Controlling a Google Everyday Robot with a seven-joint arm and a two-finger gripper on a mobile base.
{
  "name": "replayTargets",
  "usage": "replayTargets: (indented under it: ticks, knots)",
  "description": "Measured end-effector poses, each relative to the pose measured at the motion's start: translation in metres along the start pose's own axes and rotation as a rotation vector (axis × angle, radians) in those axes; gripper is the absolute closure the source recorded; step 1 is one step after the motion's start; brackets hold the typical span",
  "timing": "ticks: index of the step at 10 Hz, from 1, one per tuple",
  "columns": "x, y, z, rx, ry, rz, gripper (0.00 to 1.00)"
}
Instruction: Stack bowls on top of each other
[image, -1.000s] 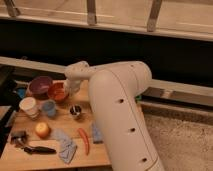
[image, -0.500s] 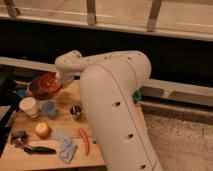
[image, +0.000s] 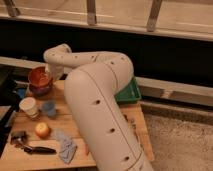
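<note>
The orange-red bowl (image: 38, 76) is held in the air above the dark purple bowl (image: 41, 90) at the far left of the wooden table (image: 27, 161). Only the purple bowl's lower rim shows beneath it. My gripper (image: 51, 75) is at the orange-red bowl's right edge, at the end of the big white arm (image: 95, 95) that bends in from the lower right. The arm's wrist covers the place where the gripper meets the bowl.
A white cup (image: 28, 106) and a small blue cup (image: 48, 108) stand in front of the bowls. A round orange fruit (image: 42, 130), a grey cloth (image: 65, 146) and a black tool (image: 37, 149) lie nearer. A green tray (image: 128, 93) shows behind the arm.
The arm has swung left and carried the orange-red bowl from beside the purple bowl to the air above it.
</note>
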Motion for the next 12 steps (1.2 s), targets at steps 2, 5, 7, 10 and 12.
replayTargets:
  ticks: [2, 5, 7, 10, 12]
  knots:
    - [0.001, 0.002, 0.020, -0.030, 0.022, -0.010, 1.00]
    - [0.002, -0.007, 0.037, -0.057, 0.037, 0.003, 0.80]
    - [0.002, -0.008, 0.047, -0.076, 0.044, 0.014, 0.58]
    - [0.002, -0.003, 0.054, -0.090, 0.051, 0.010, 0.30]
    - [0.003, 0.002, 0.057, -0.098, 0.056, 0.006, 0.20]
